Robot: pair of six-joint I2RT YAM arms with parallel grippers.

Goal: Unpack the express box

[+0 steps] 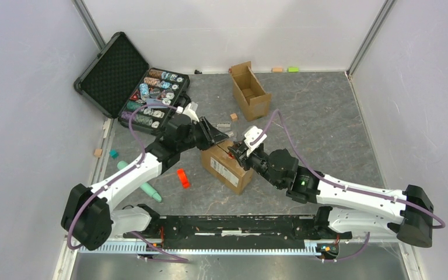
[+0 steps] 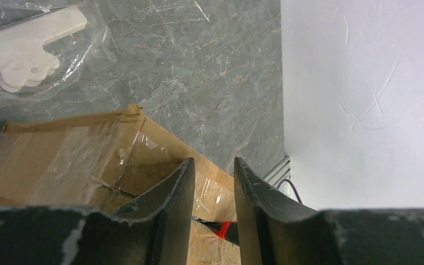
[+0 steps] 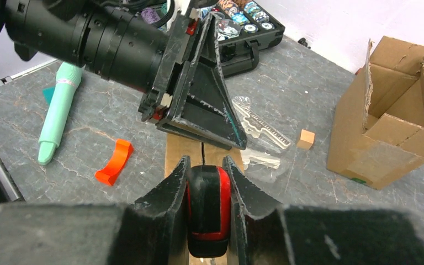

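Note:
The express box [image 1: 226,169], brown cardboard with a white label on its side, lies in the middle of the table. Its taped top [image 2: 61,160] shows a slit along the seam. My left gripper [image 1: 217,137] has its fingertips just above the box's far end [image 3: 174,157]. Its jaws [image 2: 212,163] stand a little apart, open, with nothing between them. My right gripper [image 3: 204,160] is shut on a black-and-red cutter [image 3: 208,204] above the box's near end [image 1: 240,150]. The cutter's blade tip [image 2: 221,227] points along the seam and shows between the left fingers.
An open, unlabelled cardboard box [image 1: 249,90] stands at the back. A black case of chips [image 1: 146,93] sits back left. An orange piece [image 1: 182,178], a teal cylinder [image 1: 146,186], a bagged white key shape [image 3: 259,132] and a small wooden cube [image 3: 307,139] lie around the box.

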